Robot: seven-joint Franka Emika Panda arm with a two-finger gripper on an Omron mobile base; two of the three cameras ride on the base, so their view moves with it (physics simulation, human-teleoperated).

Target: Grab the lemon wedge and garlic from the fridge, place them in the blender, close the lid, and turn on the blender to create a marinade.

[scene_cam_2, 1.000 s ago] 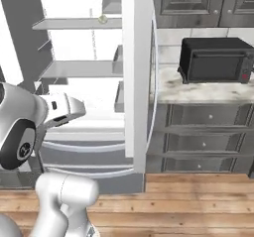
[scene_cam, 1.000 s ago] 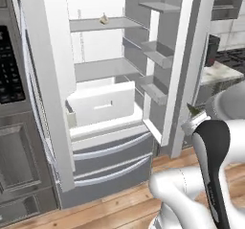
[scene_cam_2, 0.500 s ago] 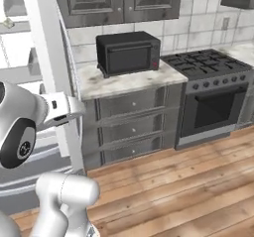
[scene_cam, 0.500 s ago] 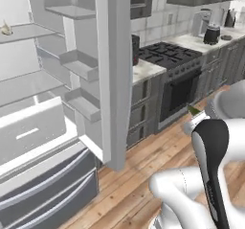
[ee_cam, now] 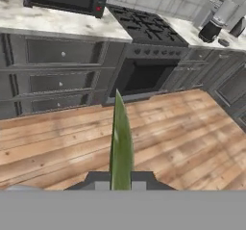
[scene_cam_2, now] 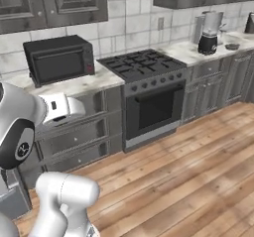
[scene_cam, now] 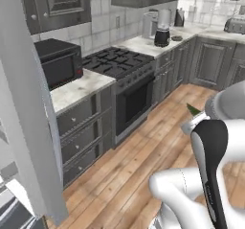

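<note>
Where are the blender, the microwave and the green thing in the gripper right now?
blender [scene_cam_2: 209, 30], right base view, on the clear jar.
microwave [scene_cam_2: 58, 60], right base view, on its dark door.
green thing [ee_cam: 121, 147], hand view, on the middle of the thin wedge rising between the fingertips.

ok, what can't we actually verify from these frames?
- Held item: in the hand view a thin green sliver sticks up between the fingers; its lower end is hidden by the gripper, so its identity is unclear. In the left base view the arm covers all but a green tip.
- Blender jar contents: too small and far.
- Lid: a small dark disc beside the blender, blurred.
- Fridge interior: cut off at the left edge of the left base view.
</note>
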